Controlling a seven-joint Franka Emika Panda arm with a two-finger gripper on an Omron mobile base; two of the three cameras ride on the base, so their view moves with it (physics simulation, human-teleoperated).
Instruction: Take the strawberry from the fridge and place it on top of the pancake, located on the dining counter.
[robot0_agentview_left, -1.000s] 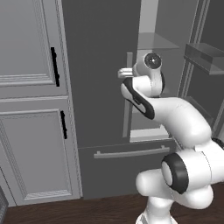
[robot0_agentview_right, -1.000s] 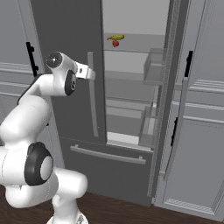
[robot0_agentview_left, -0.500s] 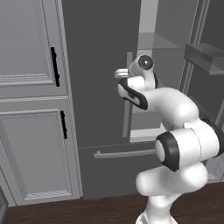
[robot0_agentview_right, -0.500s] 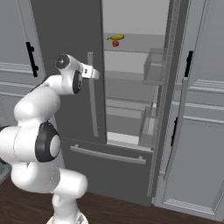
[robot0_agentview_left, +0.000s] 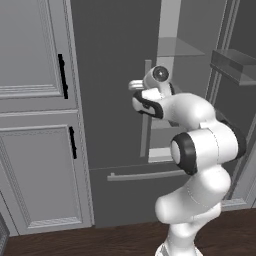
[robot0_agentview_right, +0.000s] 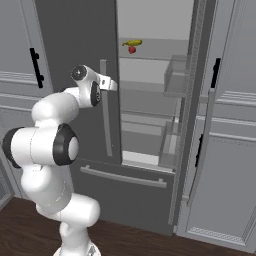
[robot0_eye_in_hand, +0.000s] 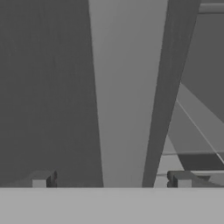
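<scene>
The reach into the fridge (robot0_agentview_right: 150, 150) is just starting: the claw (robot0_eye_in_hand: 111, 180), jaws apart and empty, faces the door's bar handle (robot0_eye_in_hand: 127, 96), while the strawberry (robot0_agentview_right: 132, 49) sits on an upper shelf, so the arm must rise inward.

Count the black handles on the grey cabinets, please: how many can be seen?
4. Two left of the fridge: upper handle, lower handle. Two right of it: upper right handle, lower right handle. More may be hidden.

Light grey panelled cabinets (robot0_agentview_left: 35, 150) with black handles (robot0_agentview_left: 62, 76); dark wood floor (robot0_agentview_right: 150, 242); even, flat light.
</scene>
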